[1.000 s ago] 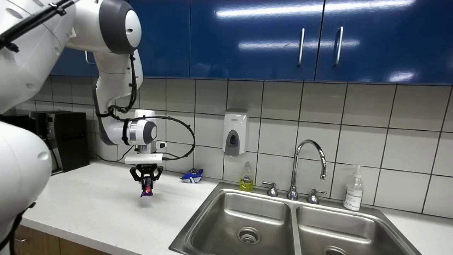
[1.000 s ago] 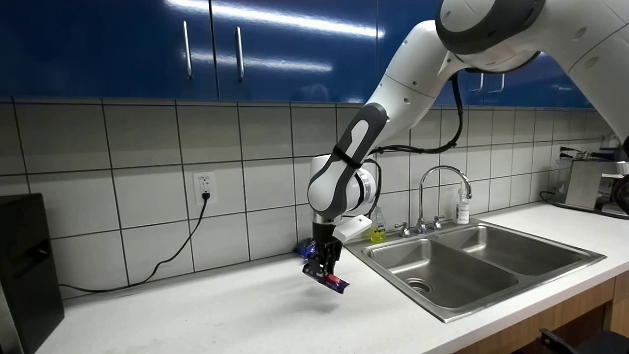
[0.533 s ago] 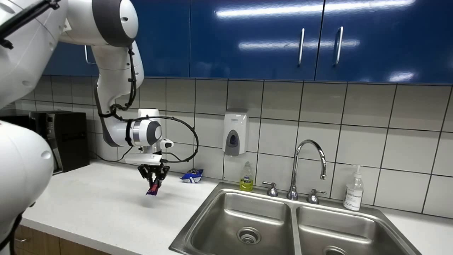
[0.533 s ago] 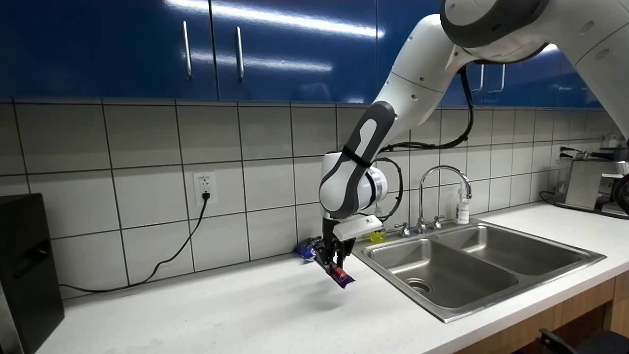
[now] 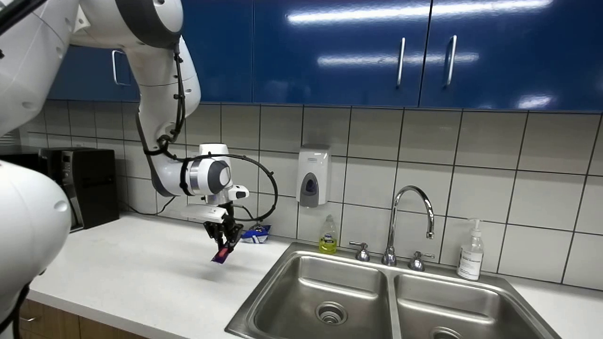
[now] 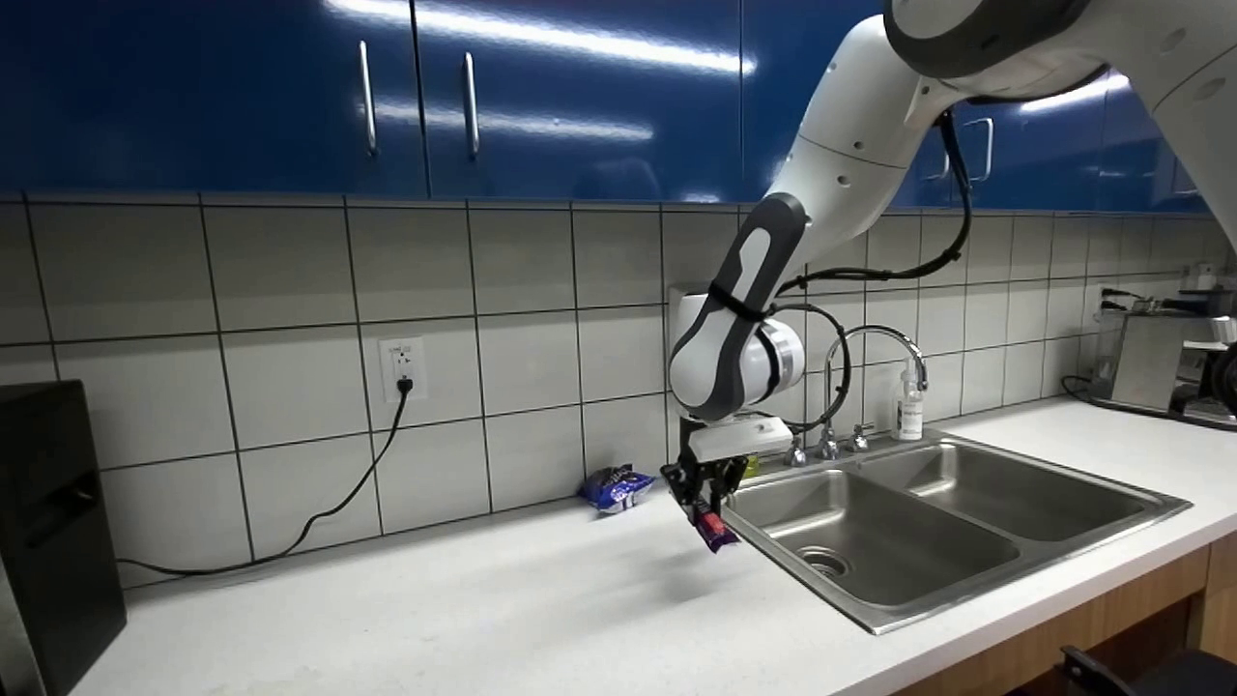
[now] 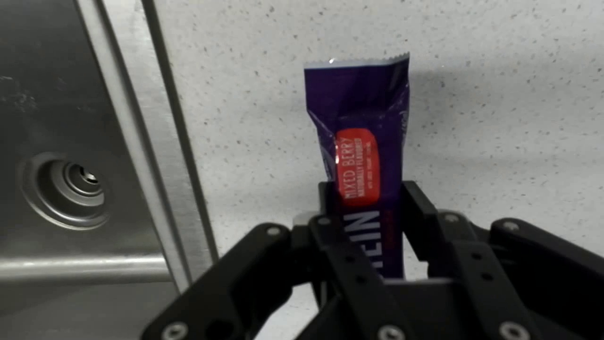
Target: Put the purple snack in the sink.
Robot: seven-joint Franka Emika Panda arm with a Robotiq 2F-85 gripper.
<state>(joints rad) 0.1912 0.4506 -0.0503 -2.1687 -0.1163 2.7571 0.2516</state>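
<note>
- Black fingers [image 7: 420, 217] pinch the purple snack [image 7: 361, 101], glossy and crimp-ended.
- It hangs above the speckled countertop [image 7: 250, 151], near the steel sink [image 7: 163, 141].
- Red label [image 7: 357, 167]: "MIXED BERRY NATURALLY FLAVORED"; white letters [image 7: 365, 231] ending "EIN".

Both exterior views face the wall [image 5: 370, 136] from farther back, sharing the sink [image 5: 392, 296], lower right — the wrist view looks closely down past the claw [image 7: 368, 198].

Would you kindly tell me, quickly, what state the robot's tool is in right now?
Tool: closed, holding the glossy dark purple, red-labelled, bar-shaped snack packet above the speckled white countertop.
</note>
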